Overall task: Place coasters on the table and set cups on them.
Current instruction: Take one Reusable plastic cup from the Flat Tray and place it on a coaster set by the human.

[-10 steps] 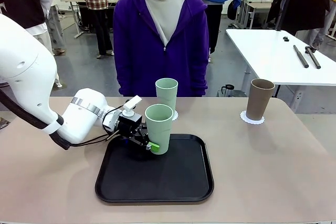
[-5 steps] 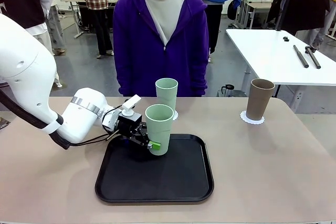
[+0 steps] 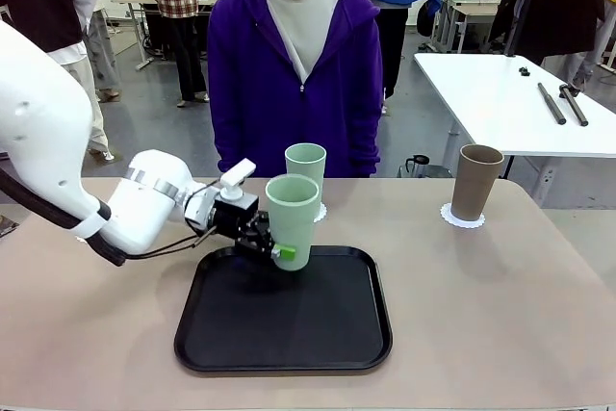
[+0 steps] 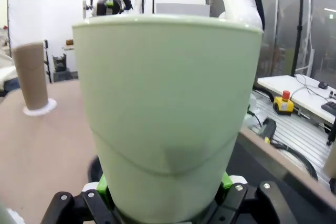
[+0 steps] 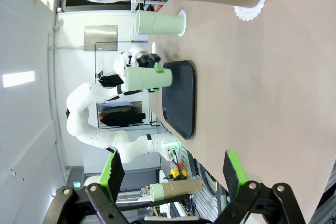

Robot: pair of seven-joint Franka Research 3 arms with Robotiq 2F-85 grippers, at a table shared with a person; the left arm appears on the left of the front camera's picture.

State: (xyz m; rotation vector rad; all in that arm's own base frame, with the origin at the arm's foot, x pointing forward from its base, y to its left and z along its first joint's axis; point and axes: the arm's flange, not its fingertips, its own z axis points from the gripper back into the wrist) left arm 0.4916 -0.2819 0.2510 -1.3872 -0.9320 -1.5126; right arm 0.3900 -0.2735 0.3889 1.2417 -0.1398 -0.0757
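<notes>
- Table [image 3: 500,315]: beige top; a person in a purple hoodie [image 3: 294,74] stands at its 12 o'clock edge.
- Black tray [image 3: 289,329]: lies near centre, toward 6 o'clock.
- Left gripper [image 3: 272,249]: comes in from 9 o'clock, clamped on the lower part of a mint cup [image 3: 292,220]. The cup is upright and lifted clear of the tray, above its 12 o'clock rim. In the left wrist view, green pads [image 4: 226,181] press both sides of the cup.
- Second mint cup [image 3: 305,172]: stands on a coaster [image 3: 320,211] at 12 o'clock of the tray, just behind the held cup.
- Brown cup [image 3: 477,182]: stands on its coaster [image 3: 463,218] at about 2 o'clock, well apart from the tray.
- Right gripper [image 5: 173,174]: fingers spread wide, holding nothing, above bare tabletop.
</notes>
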